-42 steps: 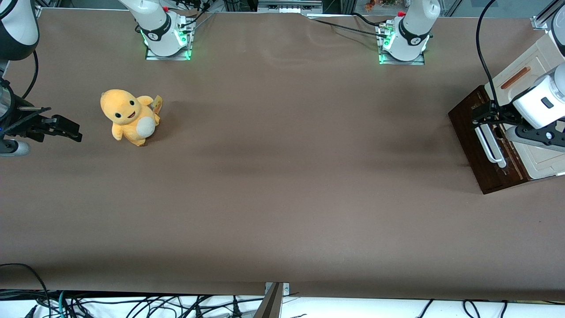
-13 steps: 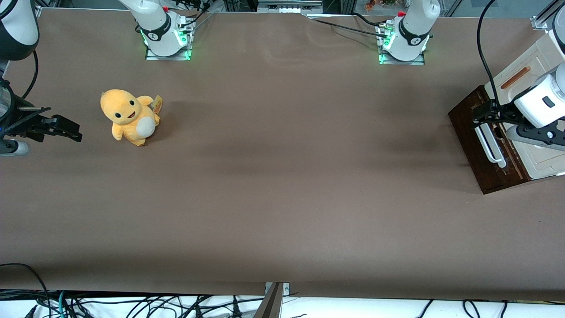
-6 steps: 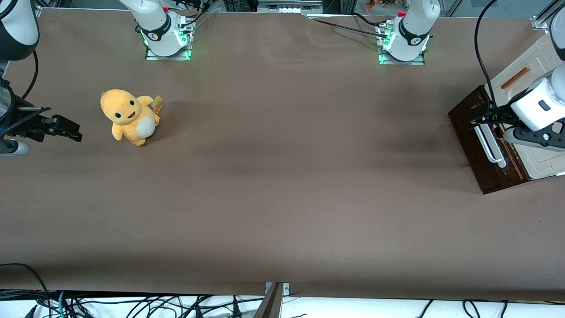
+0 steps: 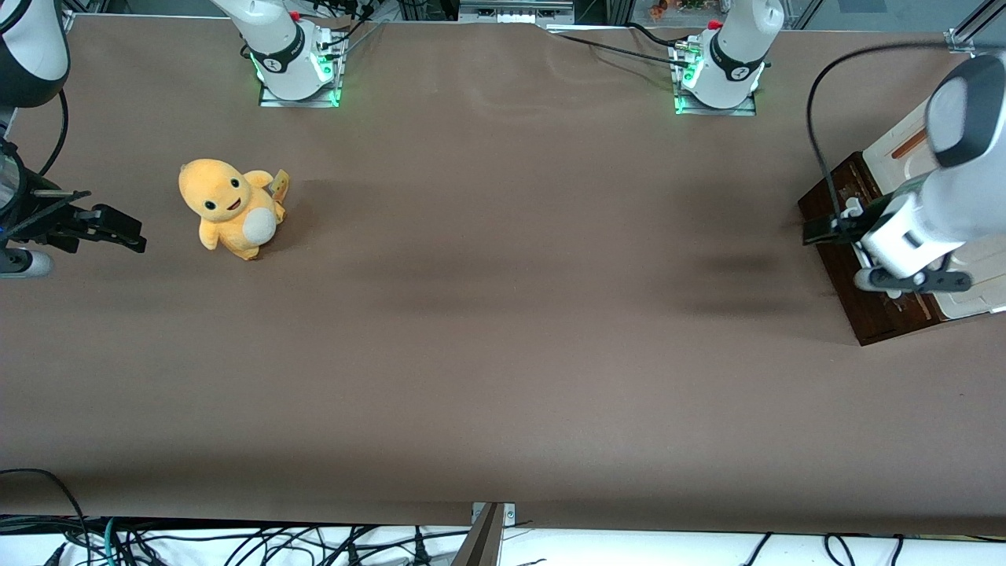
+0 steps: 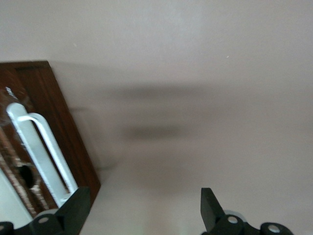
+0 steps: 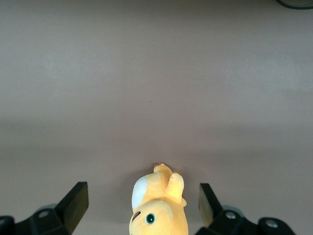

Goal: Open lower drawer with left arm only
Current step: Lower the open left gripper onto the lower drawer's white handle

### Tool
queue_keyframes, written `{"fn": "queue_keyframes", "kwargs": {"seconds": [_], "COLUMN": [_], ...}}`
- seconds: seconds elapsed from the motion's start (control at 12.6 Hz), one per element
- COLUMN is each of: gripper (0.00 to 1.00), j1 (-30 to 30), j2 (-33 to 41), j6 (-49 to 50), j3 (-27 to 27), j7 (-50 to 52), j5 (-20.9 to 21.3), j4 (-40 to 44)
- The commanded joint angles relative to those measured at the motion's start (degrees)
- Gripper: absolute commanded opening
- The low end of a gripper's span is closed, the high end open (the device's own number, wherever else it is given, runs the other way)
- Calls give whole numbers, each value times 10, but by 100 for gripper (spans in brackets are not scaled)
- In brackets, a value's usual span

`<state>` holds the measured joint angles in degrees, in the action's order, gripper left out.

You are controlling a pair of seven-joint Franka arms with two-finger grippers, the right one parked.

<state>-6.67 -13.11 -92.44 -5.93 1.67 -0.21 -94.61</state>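
Gripper on left arm: fingers wide apart, holding nothing, above table just beside lower drawer. White handle on dark wooden drawer front, not gripped. Drawer at working arm's end of table, below cream panel. Yellow plush toy well apart, toward parked arm's end.

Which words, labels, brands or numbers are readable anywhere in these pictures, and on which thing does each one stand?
None can be read.
Plush toy: the small tag beside it is too small to read.
Lower drawer and its white handle: no text visible.
Left arm's end effector: open, over the table in front of the drawer, no marking visible.
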Motion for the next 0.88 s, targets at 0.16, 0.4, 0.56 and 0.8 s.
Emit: {"fn": "queue_keyframes", "kwargs": {"seconds": [0.16, 0.4, 0.56, 0.8], "gripper": [100, 100, 100, 100], "j1": [-6, -6, -6, -5], "j2": [-85, -127, -142, -164], "j6": [2, 2, 2, 4], "j3": [68, 87, 89, 89], "j7": [167, 270, 312, 359], "j5": [151, 257, 340, 435], "j4": [7, -13, -45, -78]}}
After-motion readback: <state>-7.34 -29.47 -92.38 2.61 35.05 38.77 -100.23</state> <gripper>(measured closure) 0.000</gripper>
